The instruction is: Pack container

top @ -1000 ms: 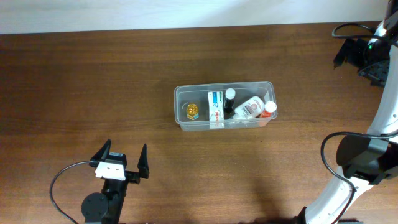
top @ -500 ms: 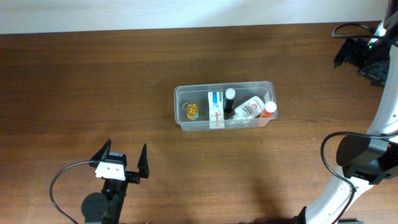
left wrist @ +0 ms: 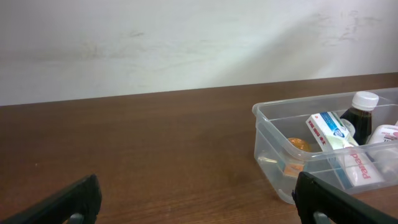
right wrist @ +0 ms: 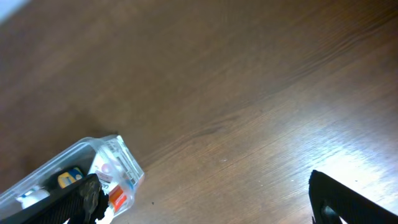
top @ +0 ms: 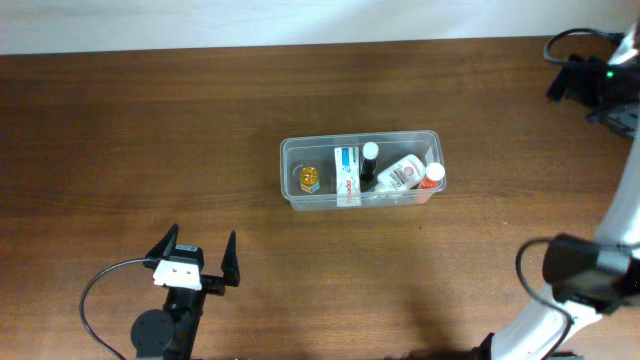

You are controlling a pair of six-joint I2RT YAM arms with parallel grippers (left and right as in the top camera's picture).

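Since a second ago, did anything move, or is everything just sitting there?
Only the right arm moved. Its gripper slid a little farther toward the far right edge of the table, away from the container. It is open and holds nothing. Nothing was picked up or let go. The left gripper, also open, the container and everything in it stayed put.

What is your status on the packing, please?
Left hand open, empty. Right hand open, empty. Clear rectangular plastic tub holds small bottles, white box. Nothing blocking it.
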